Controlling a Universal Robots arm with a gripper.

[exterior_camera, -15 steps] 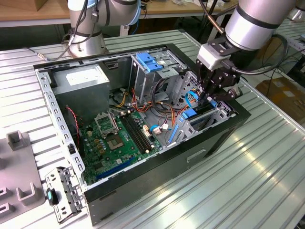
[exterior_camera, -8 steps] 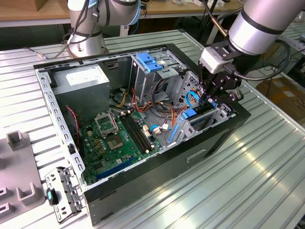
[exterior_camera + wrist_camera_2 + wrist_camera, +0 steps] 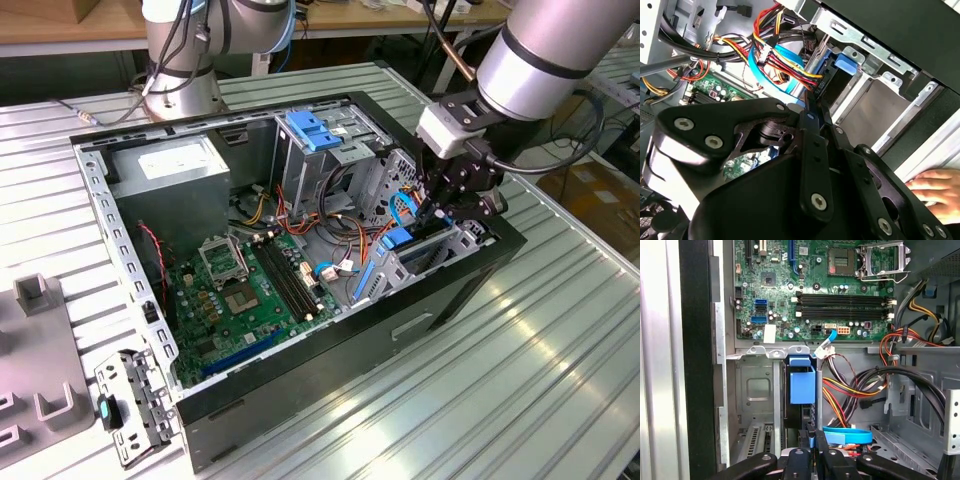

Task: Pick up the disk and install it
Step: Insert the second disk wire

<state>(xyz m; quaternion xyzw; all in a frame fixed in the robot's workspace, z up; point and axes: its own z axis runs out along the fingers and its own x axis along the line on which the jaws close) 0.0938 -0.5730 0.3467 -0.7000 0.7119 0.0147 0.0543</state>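
Observation:
The disk [image 3: 400, 240] stands on edge in the drive bay at the front of the open computer case [image 3: 330, 370], its blue side rail [image 3: 802, 382] facing up. My gripper [image 3: 432, 212] reaches down into that bay from above. In both wrist views its black fingers come together to a narrow tip [image 3: 812, 102] [image 3: 813, 437] right at the dark edge of the disk [image 3: 826, 82]. The fingers look shut, touching the disk's edge rather than spanning its thickness. The lower part of the disk is hidden inside the bay.
Bundles of red, yellow and black cables [image 3: 850, 390] and a blue flat cable [image 3: 847, 435] lie beside the bay. A motherboard [image 3: 240, 290], grey power-supply box [image 3: 175, 165] and light-blue bracket [image 3: 315, 130] fill the case. A person's hand [image 3: 935, 192] rests outside the case wall. Grey fixtures [image 3: 40, 300] stand at the exterior view's left.

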